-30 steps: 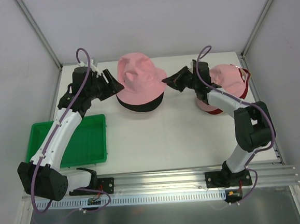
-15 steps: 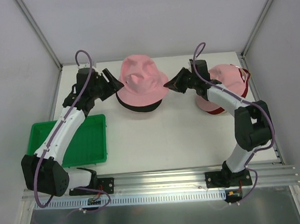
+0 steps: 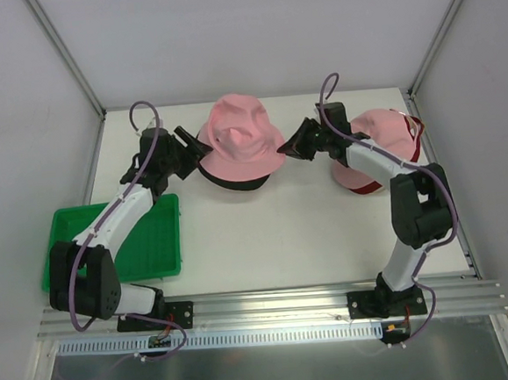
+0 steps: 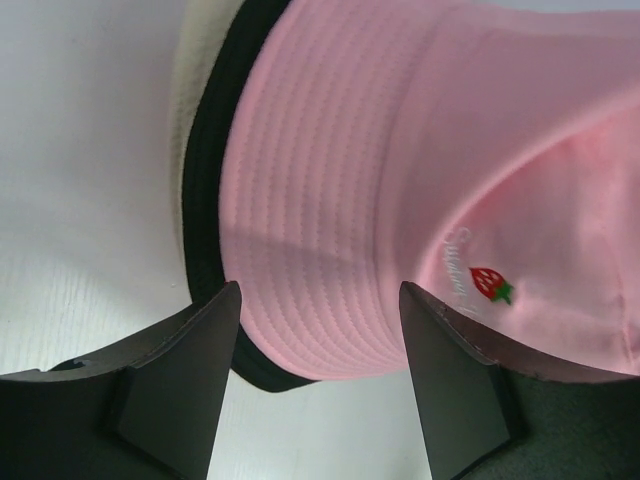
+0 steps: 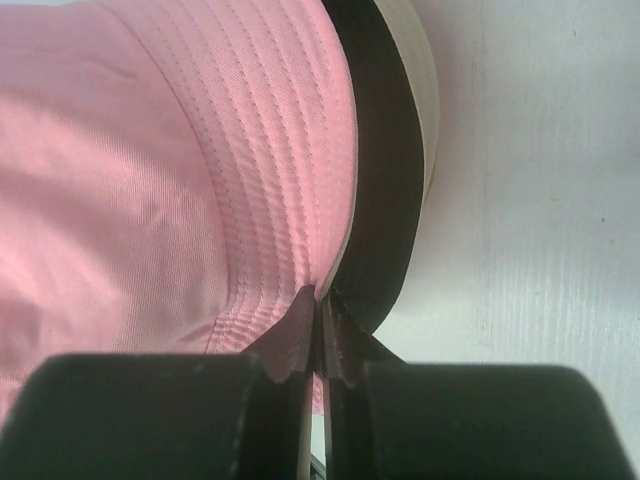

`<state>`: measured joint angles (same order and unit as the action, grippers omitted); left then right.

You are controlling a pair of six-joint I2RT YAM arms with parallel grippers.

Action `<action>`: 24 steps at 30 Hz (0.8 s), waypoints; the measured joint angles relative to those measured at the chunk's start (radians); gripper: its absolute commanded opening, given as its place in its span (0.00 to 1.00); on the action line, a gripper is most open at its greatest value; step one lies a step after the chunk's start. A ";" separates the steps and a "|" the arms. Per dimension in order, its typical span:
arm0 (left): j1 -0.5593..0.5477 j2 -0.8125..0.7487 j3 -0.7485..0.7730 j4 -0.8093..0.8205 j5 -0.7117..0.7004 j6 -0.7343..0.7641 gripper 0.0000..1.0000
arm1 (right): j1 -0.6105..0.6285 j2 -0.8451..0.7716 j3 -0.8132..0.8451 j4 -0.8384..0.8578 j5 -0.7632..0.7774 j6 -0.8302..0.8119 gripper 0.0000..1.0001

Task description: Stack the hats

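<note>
A pink bucket hat sits on top of a black bucket hat at the back middle of the table. A beige brim shows under the black one. My left gripper is open at the pile's left side, and the pink brim's edge lies loose between its fingers. My right gripper is shut on the pink brim at the pile's right side, just above the black brim. A pink bucket hat rests on a red-brimmed one at the back right.
A flat green tray lies at the left, partly under my left arm. White walls and metal posts close in the table at the back and sides. The arm bases stand on a rail at the near edge.
The left jaws have spread wider around the pink brim and that arm has shifted slightly right. The pink hat has settled lower on the pile. The right gripper stays pinched on the brim.
</note>
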<state>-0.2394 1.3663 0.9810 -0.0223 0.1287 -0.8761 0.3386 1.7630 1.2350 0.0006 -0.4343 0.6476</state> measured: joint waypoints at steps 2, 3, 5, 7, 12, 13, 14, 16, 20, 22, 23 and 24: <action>0.018 0.013 -0.035 0.043 0.008 -0.029 0.66 | 0.000 0.012 0.013 -0.011 -0.002 -0.009 0.00; 0.026 0.021 -0.051 0.063 0.015 -0.042 0.66 | 0.000 0.018 0.019 -0.014 -0.002 -0.013 0.01; 0.038 0.032 -0.076 0.096 0.021 -0.061 0.66 | 0.000 0.030 0.027 -0.017 -0.005 -0.019 0.00; 0.044 0.041 -0.093 0.123 0.027 -0.078 0.66 | 0.000 0.039 0.029 -0.019 -0.008 -0.024 0.01; 0.045 0.046 -0.132 0.229 0.050 -0.109 0.65 | -0.001 0.048 0.031 -0.023 -0.013 -0.029 0.00; 0.048 0.051 -0.137 0.250 0.054 -0.115 0.65 | -0.001 0.049 0.033 -0.025 -0.015 -0.031 0.00; 0.051 0.056 -0.142 0.269 0.058 -0.121 0.64 | -0.001 0.050 0.035 -0.027 -0.015 -0.032 0.01; 0.052 0.064 -0.152 0.295 0.072 -0.130 0.64 | -0.001 0.050 0.035 -0.029 -0.016 -0.035 0.01; 0.058 0.064 -0.171 0.330 0.077 -0.135 0.65 | -0.003 0.051 0.041 -0.037 -0.017 -0.040 0.01; 0.064 0.064 -0.173 0.336 0.085 -0.135 0.64 | -0.004 0.053 0.046 -0.043 -0.018 -0.043 0.01; 0.070 0.064 -0.174 0.343 0.093 -0.135 0.64 | -0.004 0.054 0.047 -0.044 -0.019 -0.046 0.01; 0.071 0.066 -0.174 0.349 0.099 -0.135 0.64 | -0.005 0.057 0.049 -0.045 -0.019 -0.047 0.01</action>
<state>-0.1680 1.4319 0.8070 0.3264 0.2276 -1.0111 0.3340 1.8198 1.2839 -0.0441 -0.4538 0.6010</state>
